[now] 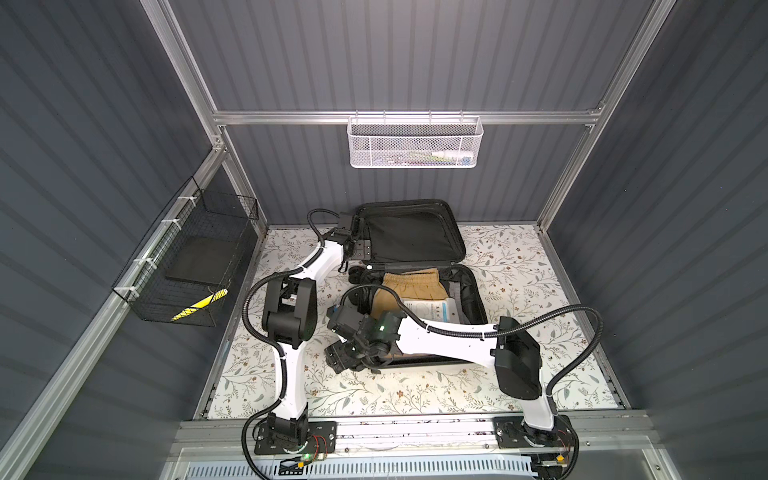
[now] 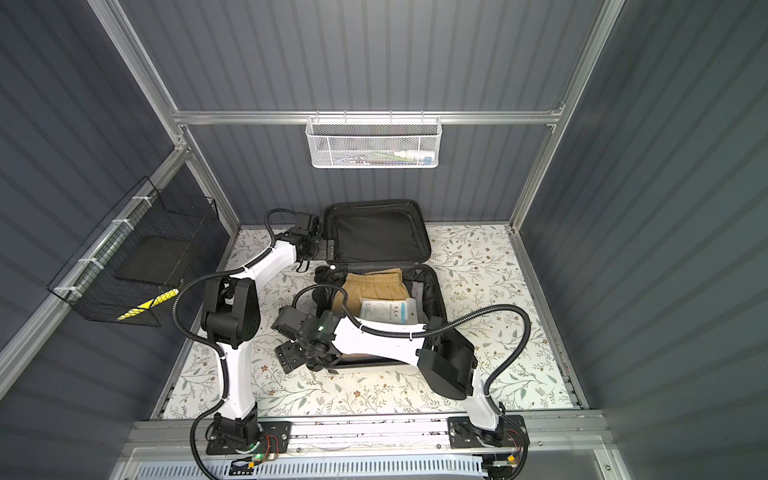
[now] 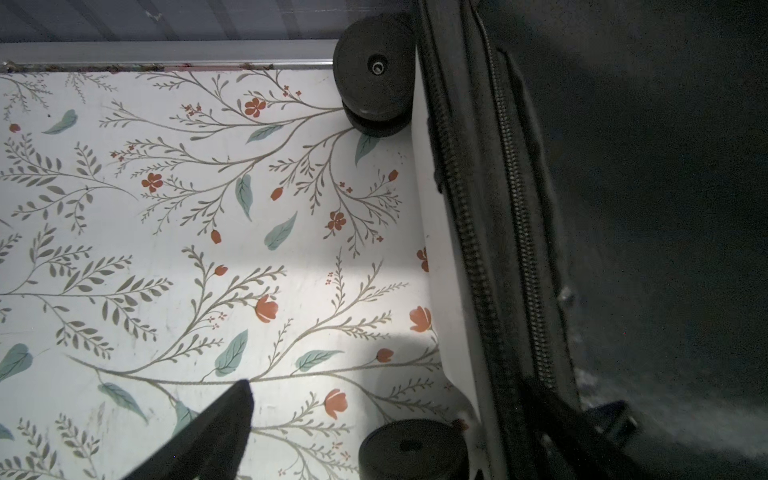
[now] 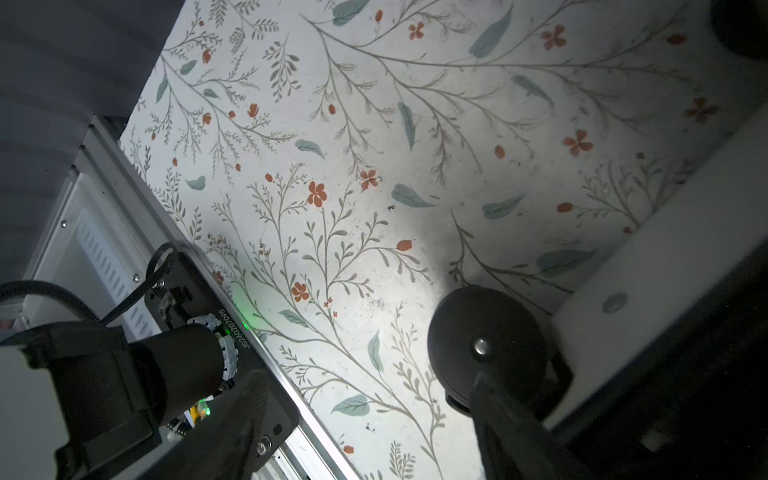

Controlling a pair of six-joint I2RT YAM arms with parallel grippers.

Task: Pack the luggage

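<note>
At far left, the black wire basket (image 1: 226, 208) holds a dark slab (image 1: 203, 259) and a yellow-striped item (image 1: 199, 306), neither identifiable. Left of centre, the left gripper (image 1: 360, 247) stands spread wide and empty at the left edge of the luggage (image 1: 409, 237), which lies open mid-frame. The right gripper (image 1: 340, 358) below is also parted, holding nothing. Tan shorts (image 1: 411, 280) and 1 white packet (image 1: 432, 309) are inside, so packing looks partly done, with closing still left. The right arm (image 1: 449, 336) hides the case's near end. At upper centre, the white mesh basket (image 1: 415, 143) has contents too small to name.
</note>
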